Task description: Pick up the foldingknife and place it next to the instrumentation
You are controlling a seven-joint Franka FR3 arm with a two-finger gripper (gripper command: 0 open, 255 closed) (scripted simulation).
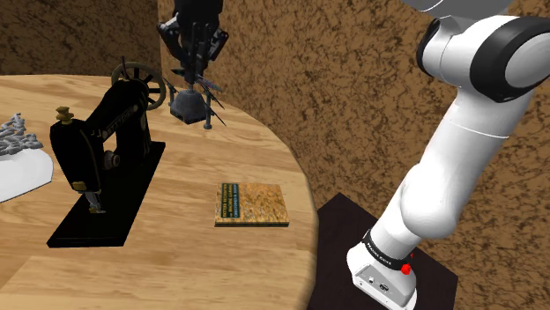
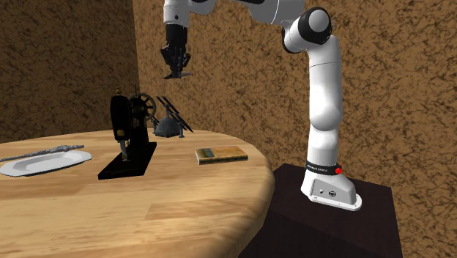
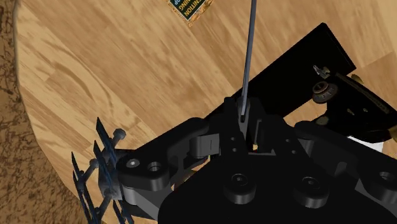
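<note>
My gripper (image 1: 193,55) hangs high over the back of the round wooden table (image 1: 203,264), shut on the folding knife (image 3: 249,57). In the wrist view the knife is a thin dark blade jutting straight out from between the fingers. The second exterior view shows the gripper (image 2: 176,67) with a short piece of the knife (image 2: 183,74) poking out at its tip. Almost straight below stands the instrument (image 1: 190,104), a dark grey base with thin spokes sticking out of it. It also appears behind the sewing machine (image 2: 170,126) and beside the hand (image 3: 95,175).
A black sewing machine (image 1: 104,145) on a long black base stands right beside the instrument, toward the shoulder view's left. A flat book (image 1: 251,204) lies nearer the stand. A white plate (image 1: 19,167) with silvery items sits at the far left. Rough brown walls enclose the table.
</note>
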